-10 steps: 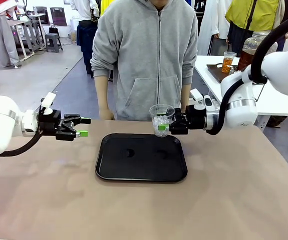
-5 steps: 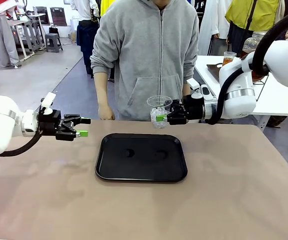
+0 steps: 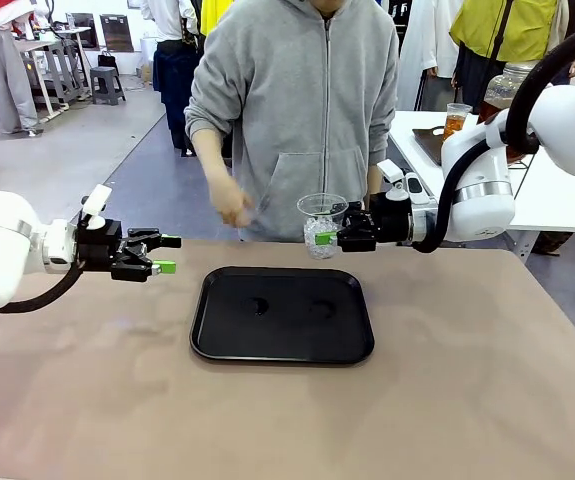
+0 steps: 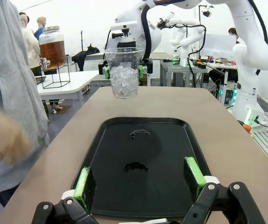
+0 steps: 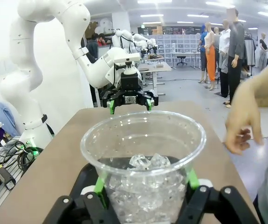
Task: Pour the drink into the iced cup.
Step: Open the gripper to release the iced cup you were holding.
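Note:
The iced cup (image 3: pixel 321 222) is clear plastic, about half full of ice cubes. My right gripper (image 3: pixel 325 238) is shut on its lower half and holds it upright in the air just past the tray's far edge. The cup (image 5: pixel 143 154) sits between green pads (image 5: pixel 192 179). It also hangs in mid-air ahead as the cup (image 4: pixel 124 74). The drink is amber liquid in a large glass jar (image 3: pixel 499 98) on a side table at the back right, seen too as the jar (image 4: pixel 52 46) on a wire stand. My left gripper (image 3: pixel 169 254) is open and holds nothing, left of the tray.
A black tray (image 3: pixel 207 335) lies mid-table with nothing on it. A person in a grey hoodie stands at the far edge with a hand (image 3: pixel 229 200) raised near the cup. A small cup of amber drink (image 3: pixel 455 122) stands beside the jar.
My right gripper lifted the iced cup a little and carried it toward the far edge. The person's hand rose from the table edge. My left arm stayed still.

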You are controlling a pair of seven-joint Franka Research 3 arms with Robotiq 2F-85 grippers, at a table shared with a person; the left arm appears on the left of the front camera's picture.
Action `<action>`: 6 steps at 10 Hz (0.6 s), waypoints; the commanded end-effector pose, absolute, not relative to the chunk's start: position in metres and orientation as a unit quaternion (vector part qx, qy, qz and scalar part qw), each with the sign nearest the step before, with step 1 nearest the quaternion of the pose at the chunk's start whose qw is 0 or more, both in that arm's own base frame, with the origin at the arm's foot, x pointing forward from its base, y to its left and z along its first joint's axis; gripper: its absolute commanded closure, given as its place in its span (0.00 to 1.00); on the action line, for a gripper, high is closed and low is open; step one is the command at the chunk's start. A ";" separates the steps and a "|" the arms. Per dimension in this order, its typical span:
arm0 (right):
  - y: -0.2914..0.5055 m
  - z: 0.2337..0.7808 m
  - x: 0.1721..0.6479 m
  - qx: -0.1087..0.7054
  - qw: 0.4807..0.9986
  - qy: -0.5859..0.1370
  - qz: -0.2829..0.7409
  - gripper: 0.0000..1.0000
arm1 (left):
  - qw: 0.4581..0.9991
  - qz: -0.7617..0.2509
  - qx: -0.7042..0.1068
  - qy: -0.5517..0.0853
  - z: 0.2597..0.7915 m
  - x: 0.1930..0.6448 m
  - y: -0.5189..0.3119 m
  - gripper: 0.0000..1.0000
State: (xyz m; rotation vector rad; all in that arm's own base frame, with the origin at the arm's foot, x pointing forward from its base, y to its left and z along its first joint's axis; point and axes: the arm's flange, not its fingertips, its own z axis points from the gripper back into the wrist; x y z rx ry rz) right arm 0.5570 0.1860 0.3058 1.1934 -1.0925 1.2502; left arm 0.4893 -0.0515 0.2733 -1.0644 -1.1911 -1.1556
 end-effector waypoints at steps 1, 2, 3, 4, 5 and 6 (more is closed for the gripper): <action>0.188 0.308 0.553 0.499 0.510 -0.470 0.519 0.24 | 0.553 -0.488 -0.451 -0.503 0.275 0.490 -0.052 0.00; 0.188 0.308 0.553 0.499 0.510 -0.470 0.519 0.24 | 0.553 -0.488 -0.451 -0.503 0.275 0.490 -0.052 0.00; 0.188 0.308 0.553 0.499 0.510 -0.470 0.519 0.24 | 0.553 -0.488 -0.451 -0.503 0.275 0.490 -0.052 0.00; 0.188 0.308 0.553 0.499 0.510 -0.470 0.519 0.24 | 0.553 -0.488 -0.451 -0.503 0.275 0.490 -0.052 0.00; 0.188 0.308 0.553 0.499 0.510 -0.470 0.519 0.24 | 0.553 -0.488 -0.451 -0.503 0.275 0.490 -0.052 0.00; 0.188 0.308 0.553 0.499 0.510 -0.470 0.519 0.24 | 0.553 -0.488 -0.451 -0.503 0.275 0.490 -0.052 0.00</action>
